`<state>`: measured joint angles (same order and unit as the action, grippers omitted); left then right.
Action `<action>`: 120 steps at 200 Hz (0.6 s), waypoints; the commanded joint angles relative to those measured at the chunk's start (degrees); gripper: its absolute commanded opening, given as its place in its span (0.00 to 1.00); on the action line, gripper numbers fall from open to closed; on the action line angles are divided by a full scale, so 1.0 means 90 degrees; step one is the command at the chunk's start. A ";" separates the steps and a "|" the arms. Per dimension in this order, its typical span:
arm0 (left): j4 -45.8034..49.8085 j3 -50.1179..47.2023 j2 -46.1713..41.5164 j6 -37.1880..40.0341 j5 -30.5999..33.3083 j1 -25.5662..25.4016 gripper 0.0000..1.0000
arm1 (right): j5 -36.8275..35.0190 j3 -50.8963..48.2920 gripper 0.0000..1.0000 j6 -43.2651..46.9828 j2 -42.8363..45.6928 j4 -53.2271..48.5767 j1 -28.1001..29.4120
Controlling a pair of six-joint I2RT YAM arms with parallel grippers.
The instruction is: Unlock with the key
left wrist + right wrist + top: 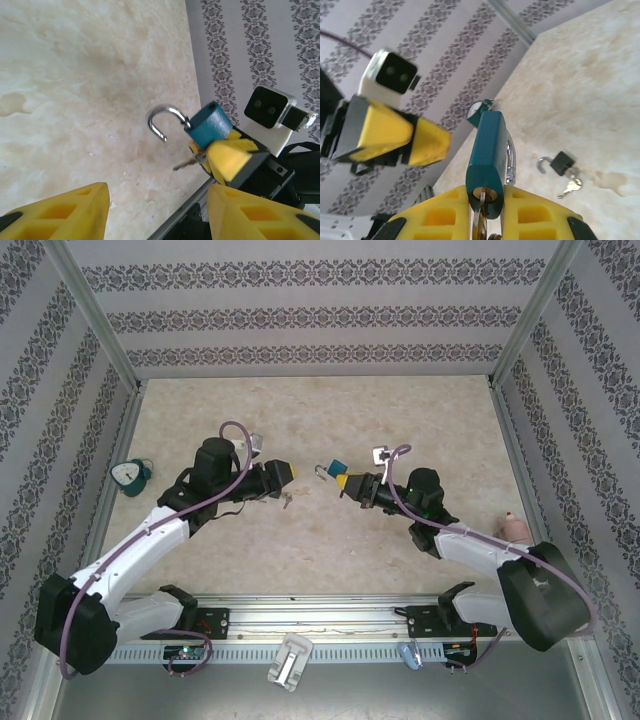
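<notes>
One teal padlock (210, 125) is sitting pinched in your right gripper (485, 200), and its hooked end is pointing toward your partly open left gripper (157, 192), close by.

A beige marbled tabletop (400, 430) sits enclosed by walls (300, 315) of grey-and-white damask-striped wallpaper, with aluminium posts (95, 310) at the corners, evenly lit.

We see the teal padlock (210, 125) held off the bench (75, 75) in the right hand (485, 200), its steel shackle (160, 117) standing open, a key (186, 163) seemingly seated in its keyhole.
</notes>
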<state>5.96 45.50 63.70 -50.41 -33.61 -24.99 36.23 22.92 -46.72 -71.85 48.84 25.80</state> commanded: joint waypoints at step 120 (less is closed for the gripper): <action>-0.0392 -0.0448 -0.0196 -0.0502 0.0208 0.0072 0.54 | -0.0462 0.0750 0.00 -0.1220 -0.3206 0.1650 -0.0190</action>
<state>4.64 42.04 62.26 -53.89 -32.27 -24.99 32.10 27.00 -53.95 -97.49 54.89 24.84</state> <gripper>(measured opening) 0.544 0.129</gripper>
